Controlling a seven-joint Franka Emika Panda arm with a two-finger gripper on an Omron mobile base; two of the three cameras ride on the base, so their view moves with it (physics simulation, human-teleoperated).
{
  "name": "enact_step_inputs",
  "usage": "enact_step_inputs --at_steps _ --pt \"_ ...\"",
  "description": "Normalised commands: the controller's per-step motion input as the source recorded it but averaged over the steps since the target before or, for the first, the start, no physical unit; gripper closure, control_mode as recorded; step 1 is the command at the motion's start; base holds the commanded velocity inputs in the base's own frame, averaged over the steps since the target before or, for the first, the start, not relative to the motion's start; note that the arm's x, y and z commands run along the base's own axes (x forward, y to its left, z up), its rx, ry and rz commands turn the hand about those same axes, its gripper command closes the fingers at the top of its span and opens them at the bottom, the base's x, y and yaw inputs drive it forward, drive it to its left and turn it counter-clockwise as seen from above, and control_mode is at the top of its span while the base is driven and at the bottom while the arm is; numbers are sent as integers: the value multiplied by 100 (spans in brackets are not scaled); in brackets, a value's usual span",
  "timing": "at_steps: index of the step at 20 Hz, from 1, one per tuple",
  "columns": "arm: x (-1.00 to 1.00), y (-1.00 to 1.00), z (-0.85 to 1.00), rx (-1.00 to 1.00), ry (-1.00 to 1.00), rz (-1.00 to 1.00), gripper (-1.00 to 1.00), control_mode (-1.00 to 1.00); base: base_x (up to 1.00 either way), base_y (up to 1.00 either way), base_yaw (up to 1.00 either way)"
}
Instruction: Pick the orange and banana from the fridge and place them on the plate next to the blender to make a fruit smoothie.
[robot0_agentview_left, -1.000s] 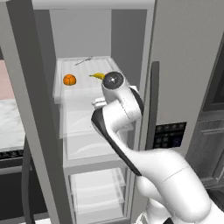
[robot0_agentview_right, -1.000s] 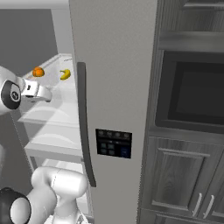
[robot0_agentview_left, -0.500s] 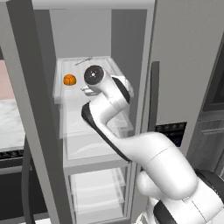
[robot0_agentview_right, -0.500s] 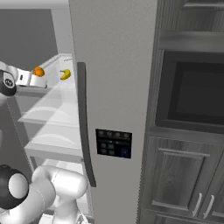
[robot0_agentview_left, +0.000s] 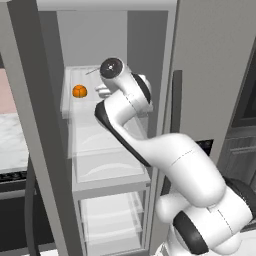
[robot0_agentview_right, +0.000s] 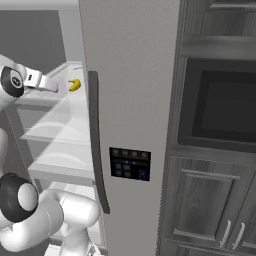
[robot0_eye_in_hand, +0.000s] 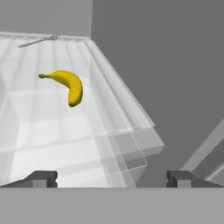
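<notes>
The fridge (robot0_agentview_left: 150, 45) stands open, and my arm reaches onto its upper glass shelf (robot0_eye_in_hand: 52, 131). The orange (robot0_agentview_left: 79, 91) sits at the shelf's left, just left of my gripper (robot0_agentview_left: 101, 92). In the right base view, the banana (robot0_agentview_right: 74, 85) lies a little beyond the gripper (robot0_agentview_right: 56, 88). Seen from the hand, the banana (robot0_eye_in_hand: 70, 85) is ahead and left of centre on the shelf. The gripper (robot0_eye_in_hand: 111, 179) is open, short of the banana, with nothing between its fingertips (robot0_eye_in_hand: 41, 178). The plate and the blender are out of view.
A fork (robot0_eye_in_hand: 39, 40) lies at the back of the same shelf. The fridge's closed door (robot0_agentview_right: 130, 100) with its dark handle and dispenser panel (robot0_agentview_right: 129, 163) is right of the arm. A dark built-in oven (robot0_agentview_right: 220, 107) stands further right. Lower shelves and drawers (robot0_agentview_left: 107, 220) sit below.
The hand has risen and swung left into the fridge, over the upper shelf. The jaws have stayed open. Orange and banana lie where they were.
</notes>
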Motion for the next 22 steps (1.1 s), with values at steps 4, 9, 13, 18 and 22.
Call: enact_step_inputs --at_steps 4,9,13,18,22 --pt "45 -6 -10 6 0 0 -100 -100 0 0 0" --pt "42 -2 -5 3 0 0 -100 -100 0 0 0" --pt "39 -1 -1 6 1 0 -100 -100 0 0 0" --pt "28 0 0 3 0 0 -100 -100 0 0 0" --pt "25 0 -8 0 6 0 -100 -100 0 0 0"
